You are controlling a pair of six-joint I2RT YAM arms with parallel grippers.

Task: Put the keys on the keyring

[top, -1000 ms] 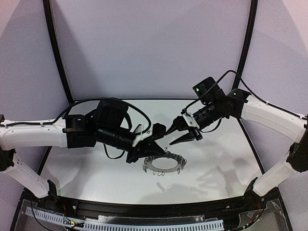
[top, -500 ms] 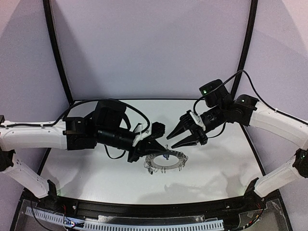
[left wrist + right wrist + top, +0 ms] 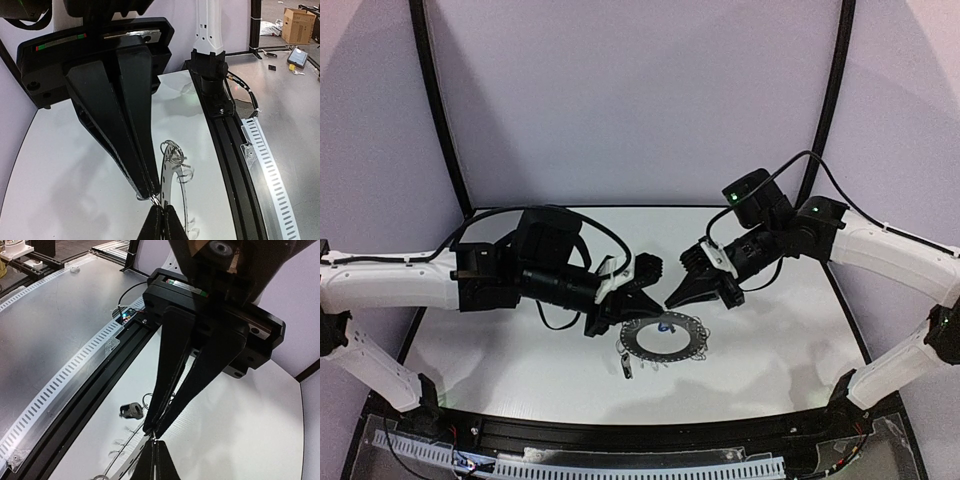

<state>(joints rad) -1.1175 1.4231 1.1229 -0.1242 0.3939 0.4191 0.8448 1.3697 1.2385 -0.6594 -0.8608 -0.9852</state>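
The keyring is a dark grey ring with wire clips, held just above the white table. My left gripper is shut on its far rim; in the left wrist view the ring stands edge-on at the tips. My right gripper is shut at the ring's far rim; in the right wrist view a thin wire piece sits between the tips, with the ring running away below. The black-tag key is at the ring's front left. The blue tag shows by the far rim.
A black rail with a slotted cable duct runs along the table's near edge. Black curved frame posts stand at the back left and back right. Cables loop off both wrists.
My right gripper was open and up to the right; it has come down left and shut at the ring's far rim. The ring has shifted slightly, and the black-tag key now shows at its front left.
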